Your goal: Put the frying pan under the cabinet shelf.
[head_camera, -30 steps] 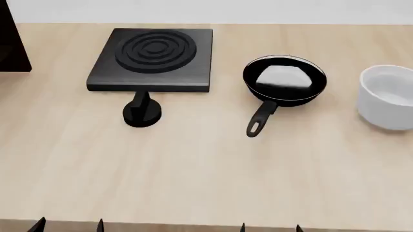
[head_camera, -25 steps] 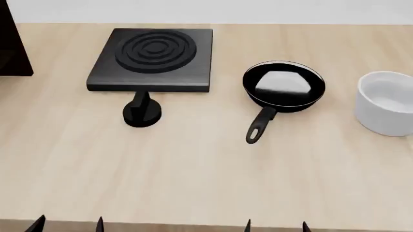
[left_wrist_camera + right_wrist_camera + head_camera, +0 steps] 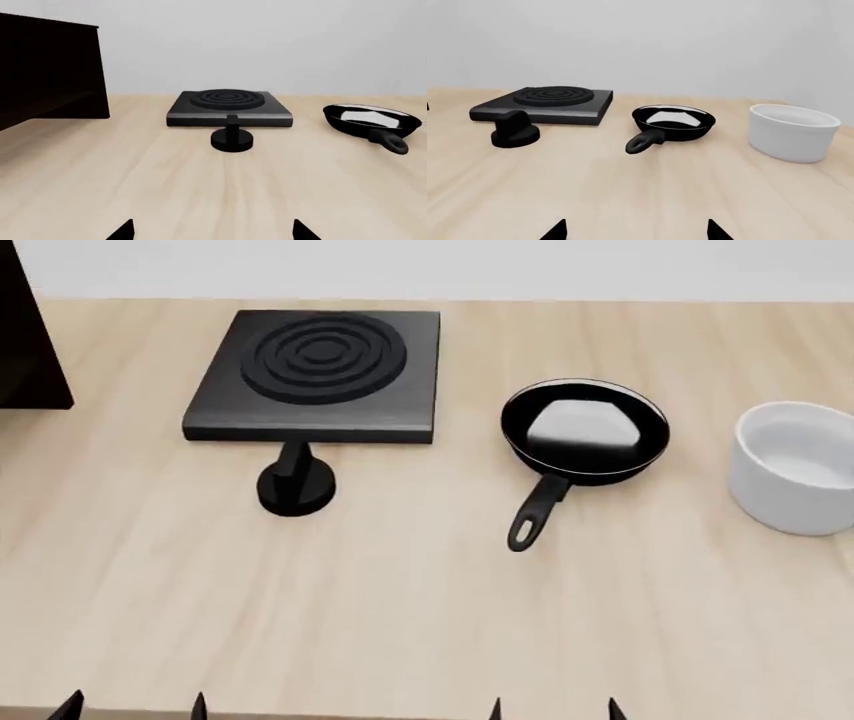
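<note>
The frying pan [image 3: 583,432], black with a glossy pale inside, sits on the wooden table right of centre, its handle [image 3: 533,517] pointing toward me. It also shows in the left wrist view [image 3: 368,120] and the right wrist view [image 3: 673,122]. The dark cabinet shelf [image 3: 24,335] stands at the far left edge and shows in the left wrist view [image 3: 47,70]. My left gripper [image 3: 132,705] and right gripper [image 3: 554,708] are at the near table edge, only their fingertips visible, both open and empty, well short of the pan.
A black square slab with concentric rings [image 3: 318,370] lies at the back centre-left, with a black knob [image 3: 296,485] in front of it. A white round bowl [image 3: 797,466] stands right of the pan. The light wooden table [image 3: 400,620] spreads in front.
The head view has shifted slightly, so everything on the table sits a little lower in the frame. The fingertips show a little lower. Nothing on the table has moved.
</note>
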Motion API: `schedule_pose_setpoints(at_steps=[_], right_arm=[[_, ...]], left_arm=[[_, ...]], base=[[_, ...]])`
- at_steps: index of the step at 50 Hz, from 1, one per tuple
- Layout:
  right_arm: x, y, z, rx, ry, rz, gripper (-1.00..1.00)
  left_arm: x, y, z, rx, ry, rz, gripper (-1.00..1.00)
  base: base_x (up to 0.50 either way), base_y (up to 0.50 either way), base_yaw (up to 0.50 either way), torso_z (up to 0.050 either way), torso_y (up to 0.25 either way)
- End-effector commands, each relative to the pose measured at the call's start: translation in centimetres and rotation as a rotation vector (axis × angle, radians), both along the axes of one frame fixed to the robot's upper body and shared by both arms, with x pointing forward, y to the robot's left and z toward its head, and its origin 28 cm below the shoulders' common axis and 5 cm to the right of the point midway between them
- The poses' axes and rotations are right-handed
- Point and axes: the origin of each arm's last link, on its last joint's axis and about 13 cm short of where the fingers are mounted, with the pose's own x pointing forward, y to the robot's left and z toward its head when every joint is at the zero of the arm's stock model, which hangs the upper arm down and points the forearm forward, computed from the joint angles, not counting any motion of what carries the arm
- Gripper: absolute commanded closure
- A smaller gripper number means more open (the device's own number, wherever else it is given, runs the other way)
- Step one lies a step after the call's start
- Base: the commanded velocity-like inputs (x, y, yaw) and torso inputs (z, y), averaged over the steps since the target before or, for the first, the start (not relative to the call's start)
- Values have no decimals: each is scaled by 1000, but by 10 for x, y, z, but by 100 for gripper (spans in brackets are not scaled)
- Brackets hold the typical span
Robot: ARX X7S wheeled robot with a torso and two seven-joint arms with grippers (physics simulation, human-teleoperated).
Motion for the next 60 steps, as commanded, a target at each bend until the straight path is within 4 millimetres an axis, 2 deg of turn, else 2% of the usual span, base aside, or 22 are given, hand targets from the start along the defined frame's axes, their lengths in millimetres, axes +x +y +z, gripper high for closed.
schedule_pose_setpoints(at_steps=[1,30,31,34,39,44,49,52,57,60], right_arm=[[-1,1,1,-16,-11,10,-100],[-1,3,2,-38,-24,17,-100],[-1,4,3,-40,-23,16,-100],[1,3,7,-31,-27,12,-100],[3,2,25,-34,-58,10,-100],[4,0,55,-27,-104,2,-100],[4,-3,75,-29,-125,-1,-100],[4,-5,86,61,-139,16,-100],[1,-6,103,33,-166,29,-100],[-1,-6,116,104,-172,38,-100]], left_arm=[[-1,0,1,2,-11,-3,-100],[-6,-3,4,22,-48,-27,-100],[-5,-3,9,56,-60,-14,-100],[0,-1,29,-8,-67,-4,-100],[1,-4,63,-22,-89,5,-100],[0,-5,80,-24,-87,16,-100],[2,-2,93,24,-117,33,-100],[3,-1,100,-14,-107,19,-100],[2,2,121,-65,-74,9,-100],[0,3,135,-67,-82,14,-100]], base=[[0,0,0,50,0],[0,0,0,50,0],[0,0,0,50,0],[0,0,0,10,0],[0,0,0,0,0],[0,0,0,0,0],[0,0,0,0,0],[0,0,0,0,0],[0,0,0,0,0],[0,0,0,0,0]])
